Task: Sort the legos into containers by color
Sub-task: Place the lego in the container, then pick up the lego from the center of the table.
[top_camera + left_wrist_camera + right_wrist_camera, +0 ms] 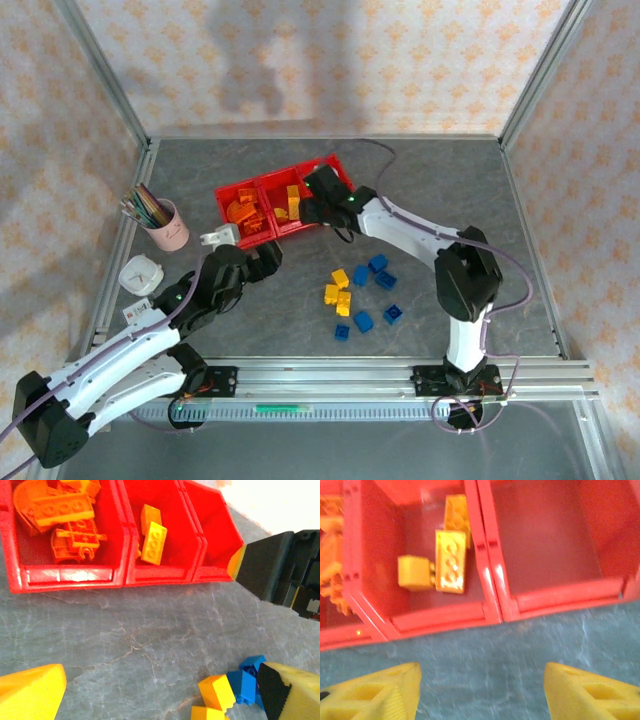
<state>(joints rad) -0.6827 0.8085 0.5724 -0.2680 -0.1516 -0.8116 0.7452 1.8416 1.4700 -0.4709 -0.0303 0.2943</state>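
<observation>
— Yellow fingertips [375,692] of the right gripper [480,692] stand spread wide, with veined grey counter [485,650] between them.
— And the bins?
— Just ahead of it. The middle bin [440,619], ahead and to the left, holds three studded yellow bricks [451,562]. The end bin [565,597] sits ahead and to the right. Both are glossy red plastic with joined walls.
— What about the other arm?
— The left gripper [160,695] is spread too, holding nothing. The bins lie well ahead of it. Its wrist view takes in the first bin [70,575], heaped with orange bricks [62,515], some of them curved. Loose yellow bricks [217,690] and blue bricks [244,680] lie just beside its right finger.
— And from above?
— That loose cluster sits on the counter behind the right gripper, well apart from it, between the two arms.
</observation>
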